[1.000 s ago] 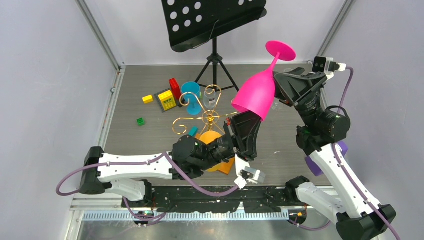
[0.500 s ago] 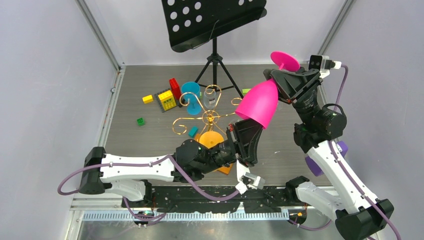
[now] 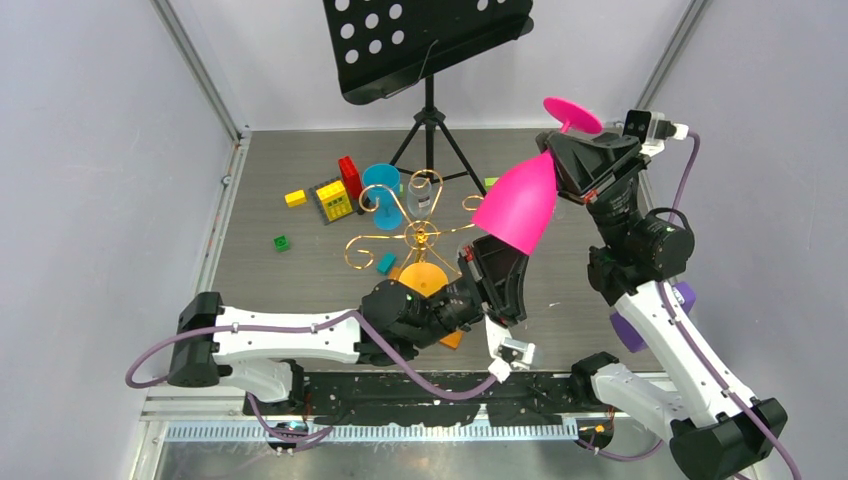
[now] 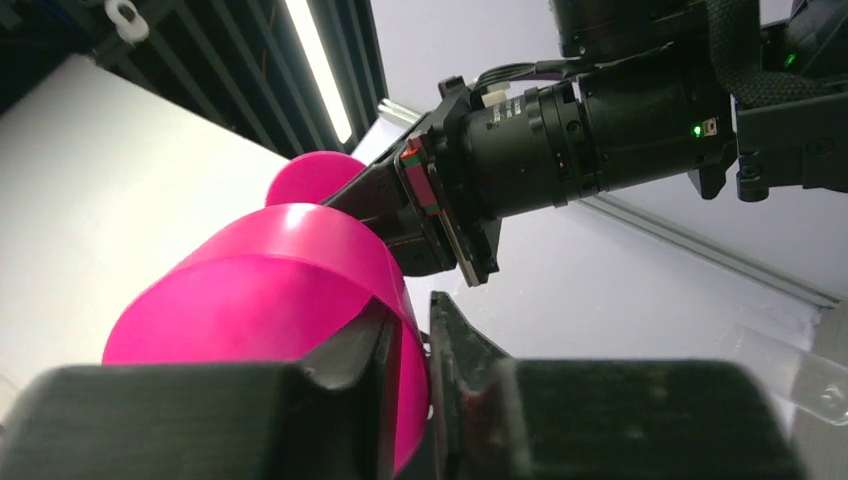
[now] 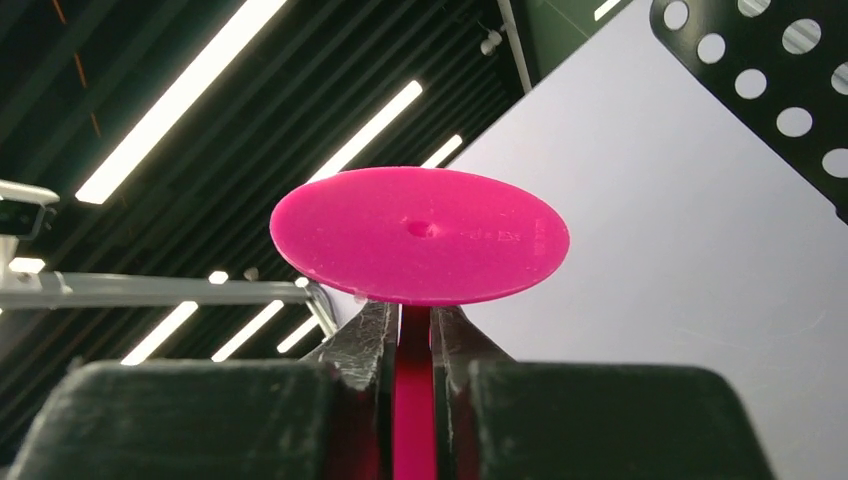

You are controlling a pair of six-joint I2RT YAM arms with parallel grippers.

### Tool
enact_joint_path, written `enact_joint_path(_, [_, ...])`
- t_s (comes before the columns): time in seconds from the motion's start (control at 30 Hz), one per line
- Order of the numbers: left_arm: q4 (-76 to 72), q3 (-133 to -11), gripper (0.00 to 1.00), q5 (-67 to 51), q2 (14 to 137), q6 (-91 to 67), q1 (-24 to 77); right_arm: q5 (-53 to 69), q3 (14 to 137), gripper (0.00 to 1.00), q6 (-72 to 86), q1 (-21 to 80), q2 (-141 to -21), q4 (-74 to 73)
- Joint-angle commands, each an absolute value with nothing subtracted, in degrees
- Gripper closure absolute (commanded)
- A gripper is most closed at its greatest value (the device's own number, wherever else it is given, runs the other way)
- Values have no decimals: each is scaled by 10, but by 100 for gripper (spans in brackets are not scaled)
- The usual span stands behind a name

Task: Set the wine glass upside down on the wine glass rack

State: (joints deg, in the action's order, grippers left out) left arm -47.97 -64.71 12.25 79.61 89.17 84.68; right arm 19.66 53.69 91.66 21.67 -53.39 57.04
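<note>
Top external view: we see the pink wine glass [image 3: 520, 205] held aloft, foot uppermost and bowl tilted down, to the right of the gold wine glass rack [image 3: 420, 237]. The right gripper [image 5: 412, 325] clamps its stem just under the foot. The left gripper [image 4: 412, 335] is letting go of the bowl's rim.

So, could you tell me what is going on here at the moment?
The right arm holds a pink wine glass in mid-air, tilted, foot uppermost. The right gripper is shut on the stem just under the foot, and the left gripper is opening to let go of the rim of the bowl. The gold wire wine glass rack stands below; the glass is not on it yet.
</note>
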Motion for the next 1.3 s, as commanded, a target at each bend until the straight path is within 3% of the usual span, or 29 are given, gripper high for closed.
enact_joint_path(0.0, [-542,-668,67,149,796,888,838,227,540,95,879,222,-524,599])
enact_joint_path(0.03, [-546,-665,48,151,795,886,839,224,539,95,876,221,-520,600])
enact_joint_path(0.1, [-550,-657,29,161,788,878,842,217,541,95,864,217,-515,598])
enact_joint_path(0.27, [-565,-617,14,195,746,848,863,226,568,95,829,191,-505,550])
enact_joint_path(0.47, [-563,-550,12,262,692,823,916,251,626,95,716,172,-493,425])
enact_joint_path(0.67, [-559,-526,15,356,642,823,937,245,733,95,444,172,-465,161])
enact_joint_path(0.8, [-432,-559,17,346,568,768,934,329,837,95,329,172,-485,0])
enact_joint_path(0.9, [-295,-597,19,294,518,686,920,423,900,95,313,172,-512,-72])
enact_joint_path(1.07, [-196,-620,23,244,478,687,912,611,930,95,344,171,-544,-95])
enact_joint_path(1.27, [-83,-663,27,206,487,659,911,696,889,95,368,180,-559,-81])
